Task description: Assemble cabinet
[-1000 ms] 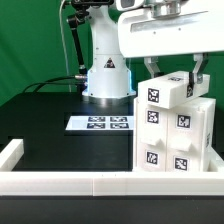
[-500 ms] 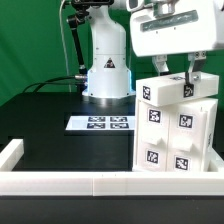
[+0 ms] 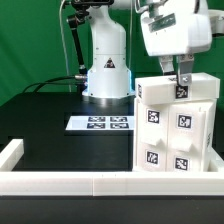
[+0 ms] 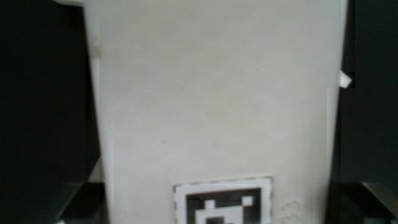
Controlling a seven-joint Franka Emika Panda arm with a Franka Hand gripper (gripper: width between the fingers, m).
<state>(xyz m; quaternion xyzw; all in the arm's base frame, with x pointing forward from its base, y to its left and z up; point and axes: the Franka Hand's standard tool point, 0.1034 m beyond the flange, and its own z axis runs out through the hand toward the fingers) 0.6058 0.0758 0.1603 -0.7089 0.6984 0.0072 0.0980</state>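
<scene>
The gripper (image 3: 172, 73) straddles the top panel (image 3: 178, 91) of the cabinet (image 3: 175, 130), at the table's three o'clock. Fingers look closed on it, though partly hidden. Rigid, light, smooth plastic; grasp across narrow edges.

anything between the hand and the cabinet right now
Nothing visible does. In the exterior view the hand is right at the top of the cabinet, and the wrist view shows only the cabinet's white face up close. The marker board lies off to the exterior view's left.
</scene>
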